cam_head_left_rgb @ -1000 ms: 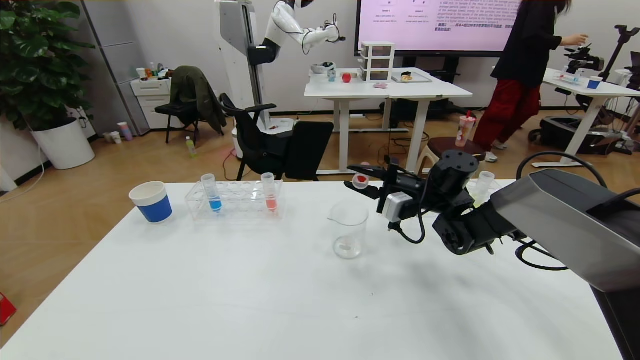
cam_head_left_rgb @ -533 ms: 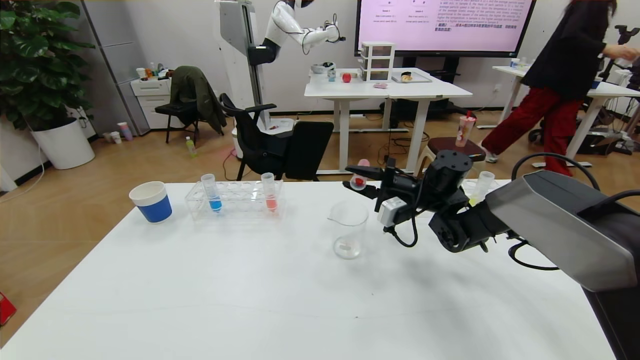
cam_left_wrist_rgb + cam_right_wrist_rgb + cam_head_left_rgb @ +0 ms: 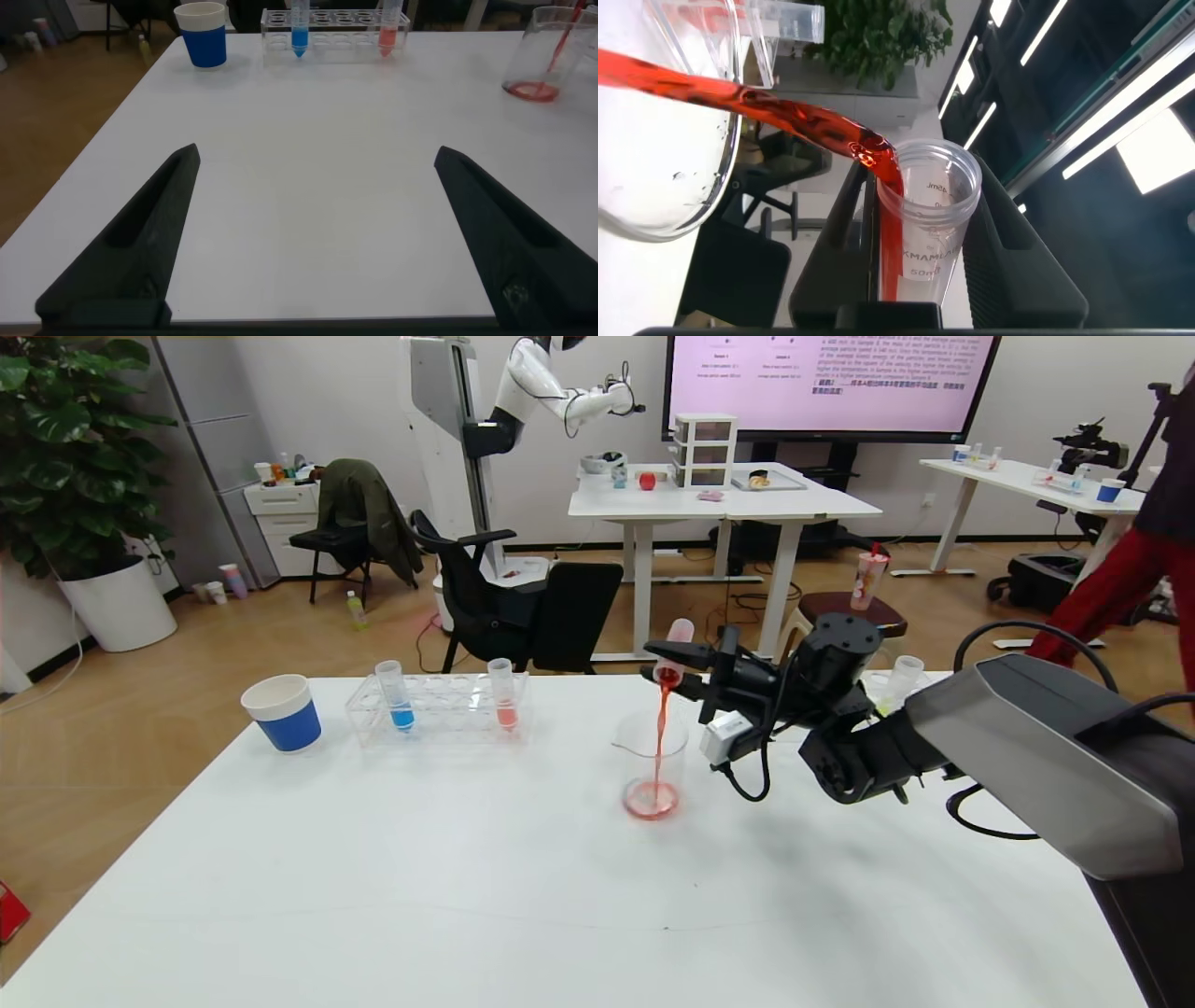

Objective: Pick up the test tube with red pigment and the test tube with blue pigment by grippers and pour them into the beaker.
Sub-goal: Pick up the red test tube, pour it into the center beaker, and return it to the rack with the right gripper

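Right gripper (image 3: 674, 668): raised above beaker (image 3: 651, 775) at table centre, fingers clamped on tipped red test tube (image 3: 671, 658). Change: red stream now falling, pooling in beaker. Left gripper (image 3: 313, 233): spread, low over table.

Bright, even overhead office light; soft shadows, slight wide-angle edge distortion.

Poured as a deep red stream from the clear tube (image 3: 674, 649) in the black right gripper (image 3: 674, 665) into the clear beaker (image 3: 652, 767), pooling red at its base. Stood bright blue-tipped (image 3: 393, 694) and salmon-orange-tipped (image 3: 503, 693) in the clear rack (image 3: 439, 711). Banded blue on white, the cup (image 3: 281, 710). Plain white, the table (image 3: 523, 896).
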